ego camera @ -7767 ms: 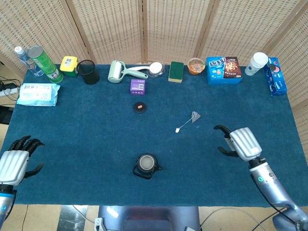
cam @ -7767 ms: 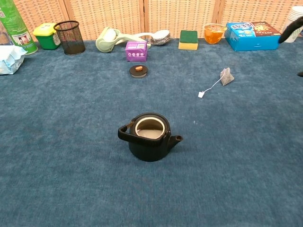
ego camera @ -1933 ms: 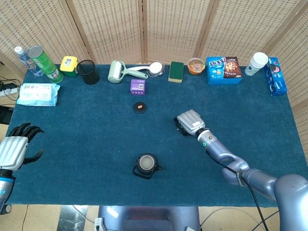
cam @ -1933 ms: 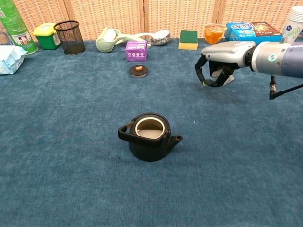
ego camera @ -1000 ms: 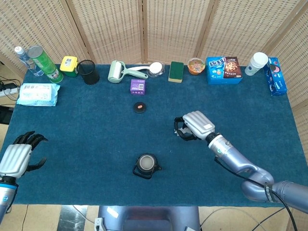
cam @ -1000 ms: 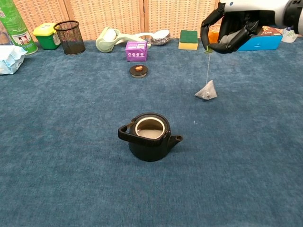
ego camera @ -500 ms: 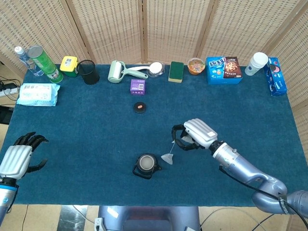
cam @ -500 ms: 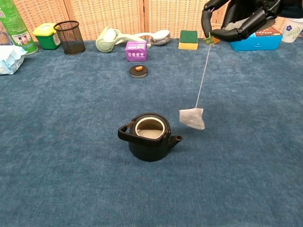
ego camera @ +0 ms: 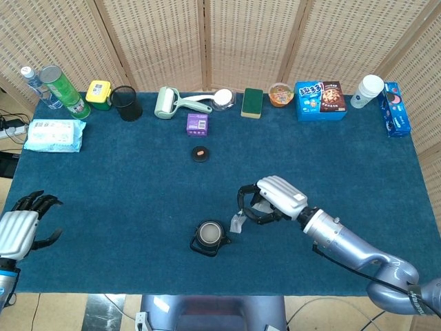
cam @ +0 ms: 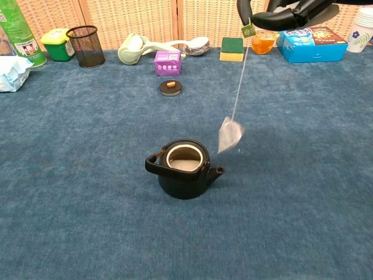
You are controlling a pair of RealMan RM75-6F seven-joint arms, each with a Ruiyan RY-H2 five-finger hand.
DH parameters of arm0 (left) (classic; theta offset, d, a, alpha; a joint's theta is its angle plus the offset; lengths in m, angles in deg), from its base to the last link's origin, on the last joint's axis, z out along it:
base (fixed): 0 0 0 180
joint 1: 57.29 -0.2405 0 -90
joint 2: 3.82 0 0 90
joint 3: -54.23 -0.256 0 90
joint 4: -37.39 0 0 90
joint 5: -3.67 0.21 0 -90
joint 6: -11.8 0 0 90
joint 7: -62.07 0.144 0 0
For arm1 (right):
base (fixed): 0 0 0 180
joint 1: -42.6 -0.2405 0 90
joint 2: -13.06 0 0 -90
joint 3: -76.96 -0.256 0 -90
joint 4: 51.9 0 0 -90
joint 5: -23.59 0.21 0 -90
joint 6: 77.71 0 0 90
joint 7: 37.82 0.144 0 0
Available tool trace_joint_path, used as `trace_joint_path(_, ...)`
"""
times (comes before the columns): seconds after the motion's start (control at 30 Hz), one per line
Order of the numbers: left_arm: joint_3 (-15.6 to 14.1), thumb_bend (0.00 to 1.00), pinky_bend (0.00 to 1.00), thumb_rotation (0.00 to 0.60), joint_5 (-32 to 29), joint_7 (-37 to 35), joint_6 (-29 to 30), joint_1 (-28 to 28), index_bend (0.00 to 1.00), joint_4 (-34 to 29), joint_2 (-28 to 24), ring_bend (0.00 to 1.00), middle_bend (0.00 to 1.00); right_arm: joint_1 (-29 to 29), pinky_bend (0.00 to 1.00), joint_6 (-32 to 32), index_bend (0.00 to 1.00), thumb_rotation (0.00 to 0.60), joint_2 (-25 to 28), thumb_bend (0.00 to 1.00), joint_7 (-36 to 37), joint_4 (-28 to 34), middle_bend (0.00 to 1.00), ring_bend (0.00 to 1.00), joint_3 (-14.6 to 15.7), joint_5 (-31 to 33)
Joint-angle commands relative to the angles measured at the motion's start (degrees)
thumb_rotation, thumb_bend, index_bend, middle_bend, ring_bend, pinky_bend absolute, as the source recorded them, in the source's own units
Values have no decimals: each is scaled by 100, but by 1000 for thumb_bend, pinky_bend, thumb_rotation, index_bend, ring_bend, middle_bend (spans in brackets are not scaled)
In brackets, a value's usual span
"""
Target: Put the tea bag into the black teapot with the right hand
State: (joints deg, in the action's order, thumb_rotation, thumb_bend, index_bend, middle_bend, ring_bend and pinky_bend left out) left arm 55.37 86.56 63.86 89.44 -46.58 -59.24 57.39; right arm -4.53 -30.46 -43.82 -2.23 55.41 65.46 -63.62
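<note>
Right hand [ego camera: 274,198] pinches the string tag, and the pale, blurred tea bag [cam: 229,134] dangles just beside the open black teapot [cam: 183,169].

a woven rattan screen [ego camera: 227,41] of several upright panels in pale wooden frames stands behind the surface [ego camera: 124,200], which is covered edge to edge in dark blue carpet-like cloth. beyond the left edge, a strip of light floor [ego camera: 8,121] shows dark cables and a white power strip [ego camera: 5,128]. the light is even and soft, with faint shadows on the cloth.
</note>
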Motion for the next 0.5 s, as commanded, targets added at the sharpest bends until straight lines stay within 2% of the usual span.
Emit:
trace_joint_path(0.03,-4,320,154,600,23,-42,26,-19,304,22,-6,120,251,-14,1000,-11,622,600,47,579,16,90,1000,1000,-19,46)
trace_joint_path(0.5,-9,319,153,600,136,-247,151,-100,304,117,-39,120,251,-117,1000,-190,625,600,182,578,-357,645,1000,1000,-122,471)
